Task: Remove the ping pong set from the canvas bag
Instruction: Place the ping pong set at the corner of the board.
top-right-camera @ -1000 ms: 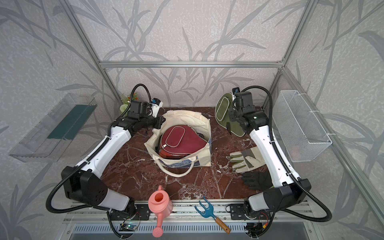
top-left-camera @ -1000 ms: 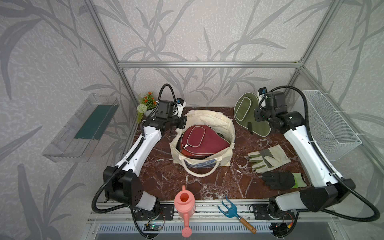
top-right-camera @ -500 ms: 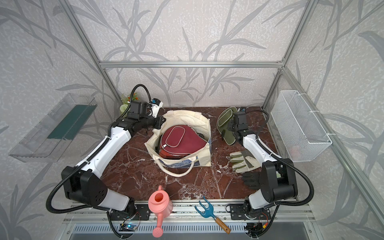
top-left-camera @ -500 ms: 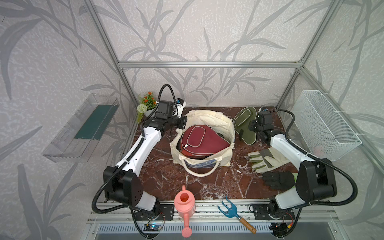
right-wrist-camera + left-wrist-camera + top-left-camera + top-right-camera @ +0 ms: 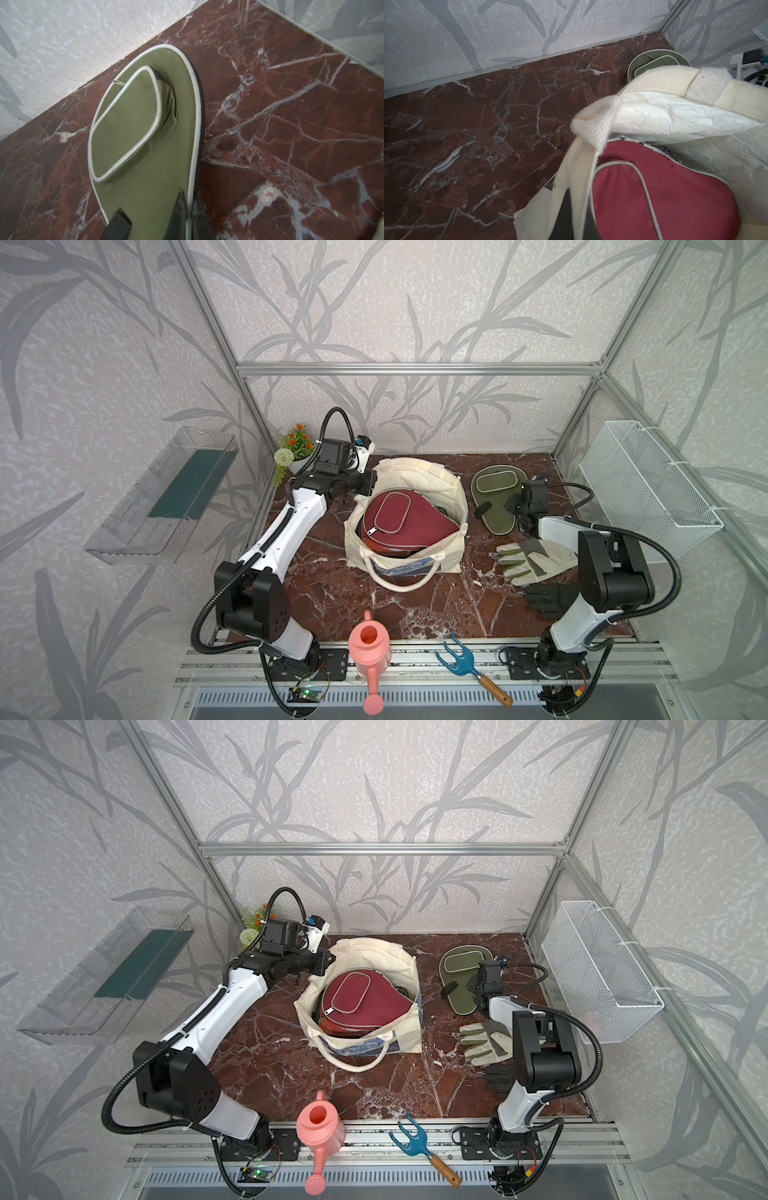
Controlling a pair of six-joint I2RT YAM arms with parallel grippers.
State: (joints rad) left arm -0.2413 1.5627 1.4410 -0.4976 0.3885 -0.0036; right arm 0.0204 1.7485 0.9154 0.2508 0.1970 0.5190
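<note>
Up front, a pink watering can (image 5: 369, 649) and a blue garden fork (image 5: 459, 659) sit on the rail. Past them, gloves (image 5: 536, 558) lie on the marbled surface (image 5: 324, 593) to the right. In the middle the canvas bag (image 5: 415, 472) stands open, with the maroon cover (image 5: 409, 518) lying on top inside it. The left hand (image 5: 371, 485) is clamped on the bag's far-left rim. Farther back on the right, the olive cover (image 5: 145, 128) lies flat outside the bag, and the right hand (image 5: 189, 199) is pinched tight on its piped edge.
</note>
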